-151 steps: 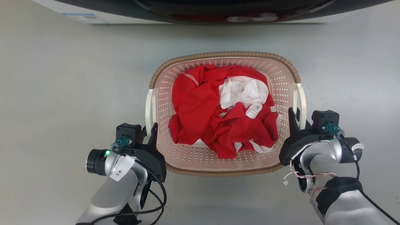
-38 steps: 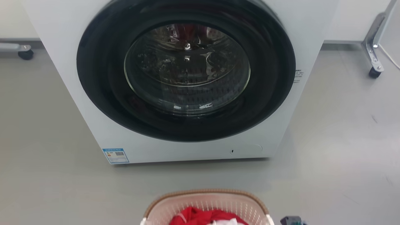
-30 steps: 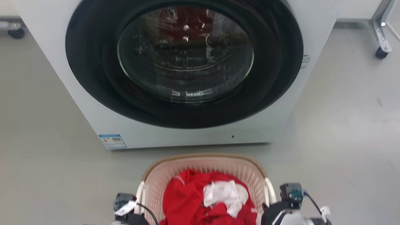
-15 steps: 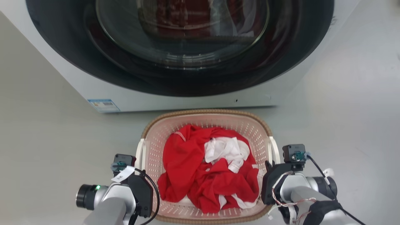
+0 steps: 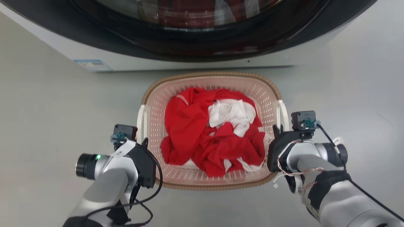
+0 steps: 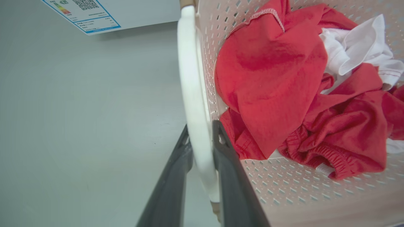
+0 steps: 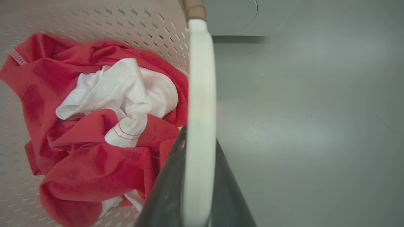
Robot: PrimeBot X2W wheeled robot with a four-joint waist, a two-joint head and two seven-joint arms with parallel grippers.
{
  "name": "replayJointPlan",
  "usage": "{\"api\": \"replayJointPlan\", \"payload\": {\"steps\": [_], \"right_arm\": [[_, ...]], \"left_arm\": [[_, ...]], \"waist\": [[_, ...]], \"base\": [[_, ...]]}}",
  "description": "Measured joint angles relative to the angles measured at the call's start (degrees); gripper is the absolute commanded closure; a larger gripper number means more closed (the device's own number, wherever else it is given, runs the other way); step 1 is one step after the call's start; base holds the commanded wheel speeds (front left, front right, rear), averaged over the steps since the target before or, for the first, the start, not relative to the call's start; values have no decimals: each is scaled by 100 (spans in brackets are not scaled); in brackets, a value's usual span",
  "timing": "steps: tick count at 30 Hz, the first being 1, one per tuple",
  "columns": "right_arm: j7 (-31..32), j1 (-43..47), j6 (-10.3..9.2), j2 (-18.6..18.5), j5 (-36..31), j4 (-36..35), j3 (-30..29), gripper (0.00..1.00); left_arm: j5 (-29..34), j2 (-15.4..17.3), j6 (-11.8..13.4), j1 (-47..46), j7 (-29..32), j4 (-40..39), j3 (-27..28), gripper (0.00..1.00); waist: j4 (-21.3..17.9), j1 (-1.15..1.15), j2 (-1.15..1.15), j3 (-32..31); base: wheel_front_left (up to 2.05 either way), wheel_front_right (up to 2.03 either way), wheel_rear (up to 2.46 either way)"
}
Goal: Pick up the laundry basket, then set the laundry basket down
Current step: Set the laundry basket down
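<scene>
The laundry basket [image 5: 211, 75], cream-pink and perforated with a brown woven-look rim, sits in the middle of the head view with red and white clothes [image 5: 202, 132] inside. My left gripper [image 5: 143, 142] is at its left white handle [image 5: 139, 121], my right gripper [image 5: 277, 128] at its right white handle [image 5: 282, 113]. In the left wrist view my left gripper [image 6: 201, 127] is shut on the handle [image 6: 189, 78], one dark finger on each side. The right wrist view shows my right gripper [image 7: 200, 135] shut the same way on its handle [image 7: 202, 78]. The basket is lifted off the floor.
A white washing machine [image 5: 176, 61] with a dark round door [image 5: 202, 41] stands just beyond the basket's far rim; a blue-edged label [image 5: 92, 65] is on its lower left. Bare grey floor [image 5: 50, 104] spreads to both sides and in front.
The head camera has tilted down, so the washing machine has slid up the picture and the basket and more of both arms have come into view. Both grippers stay on the handles.
</scene>
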Motion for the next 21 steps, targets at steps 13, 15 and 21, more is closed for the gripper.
{"api": "replayJointPlan", "payload": {"steps": [13,15,21], "right_arm": [[-220,-788,0,-23,-144,191,-56,100],[-259,-870,0,-26,-151,211,-57,100],[-393,-937,24,-26,-154,274,-52,100]], "left_arm": [[43,3,45,-766,-116,-69,84,100],[44,3,45,-840,-157,-68,92,100],[75,-8,45,-951,-253,-38,91,100]], "waist": [[147,0,0,1107],[171,0,0,1259],[260,0,0,1611]], "base": [[0,0,0],[0,0,0],[0,0,0]]}}
